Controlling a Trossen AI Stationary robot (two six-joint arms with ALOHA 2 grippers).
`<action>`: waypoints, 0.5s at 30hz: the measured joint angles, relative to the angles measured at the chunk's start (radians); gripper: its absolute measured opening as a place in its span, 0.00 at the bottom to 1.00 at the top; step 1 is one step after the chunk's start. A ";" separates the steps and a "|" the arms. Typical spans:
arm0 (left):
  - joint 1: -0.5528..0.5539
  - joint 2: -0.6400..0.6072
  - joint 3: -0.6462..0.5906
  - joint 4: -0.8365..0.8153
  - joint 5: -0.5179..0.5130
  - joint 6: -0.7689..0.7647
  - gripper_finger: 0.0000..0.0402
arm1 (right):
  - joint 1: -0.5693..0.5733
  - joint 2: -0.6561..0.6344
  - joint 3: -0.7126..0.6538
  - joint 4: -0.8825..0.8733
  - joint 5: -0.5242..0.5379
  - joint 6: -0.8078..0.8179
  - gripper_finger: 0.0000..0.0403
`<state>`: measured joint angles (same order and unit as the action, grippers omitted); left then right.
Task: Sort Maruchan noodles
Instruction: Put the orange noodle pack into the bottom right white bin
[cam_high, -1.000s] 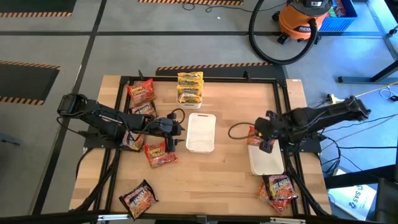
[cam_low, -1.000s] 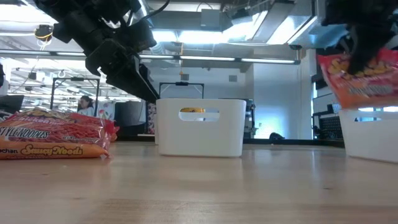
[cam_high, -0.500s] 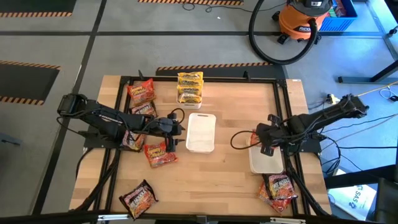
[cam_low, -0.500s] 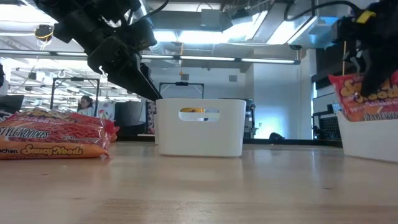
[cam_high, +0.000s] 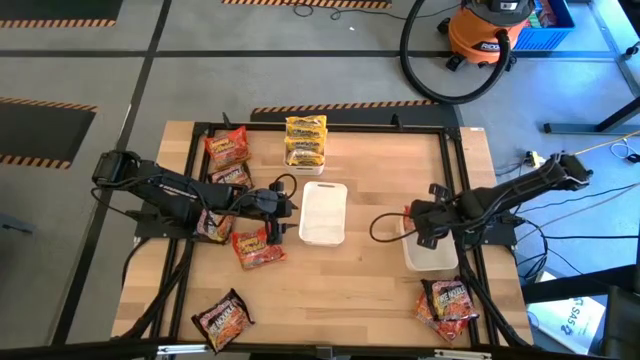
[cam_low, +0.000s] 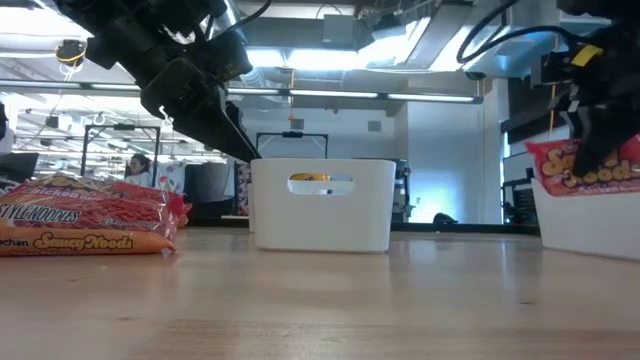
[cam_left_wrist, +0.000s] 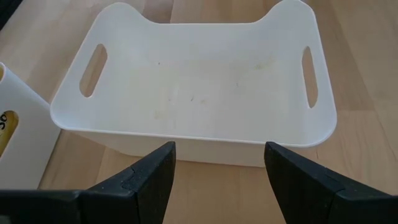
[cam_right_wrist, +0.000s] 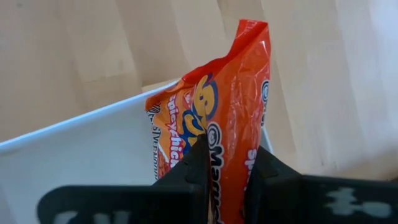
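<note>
change: right claw (cam_high: 424, 231) has dropped with its orange packet (cam_right_wrist: 224, 124) from above the right tray (cam_high: 432, 258) to the tray's far-left corner since a second ago; left arm unchanged
right claw: clenched on the orange packet, pinching it near the packet's middle; packet upright, its lower part inside the right tray
right arm pose: reaches in from the surface's right edge, stretched low toward the centre, wrist tipped down over the tray's end
left claw: (cam_left_wrist: 214, 180) released, fingers (cam_left_wrist: 146, 180) spread, holding nothing; hovers just beside the centre tray (cam_left_wrist: 193, 87), above the surface (cam_high: 350, 290)
left arm pose: reaches in from the left edge, bent at the elbow, wrist angled down toward the centre tray
centre tray: white, nothing seen inside in the left wrist view
yellow packets: (cam_high: 305, 140) stacked at the far edge, behind the centre tray
red-orange packets: one (cam_high: 227, 147) far left, one (cam_high: 260, 248) under the left arm's wrist, a pile (cam_high: 447, 305) near the right front corner
dark packet: (cam_high: 222, 320) near the left front corner
low view: stacked packets (cam_low: 85, 225) at left, right claw's packet (cam_low: 585, 165) at the right tray's rim
</note>
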<state>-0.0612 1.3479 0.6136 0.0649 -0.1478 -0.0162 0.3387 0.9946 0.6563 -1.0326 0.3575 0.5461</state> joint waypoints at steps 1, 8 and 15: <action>0.000 0.000 0.000 0.000 0.000 0.000 0.60 | -0.010 0.004 0.000 0.000 0.002 0.000 0.09; 0.000 0.000 0.000 0.005 0.000 -0.002 0.60 | -0.134 0.043 0.000 0.002 0.014 -0.002 0.09; -0.001 0.000 0.000 0.002 0.001 -0.004 0.60 | -0.192 0.078 0.000 0.004 0.033 -0.061 0.09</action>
<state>-0.0620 1.3479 0.6136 0.0667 -0.1471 -0.0200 0.1471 1.0726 0.6567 -1.0286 0.3907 0.4850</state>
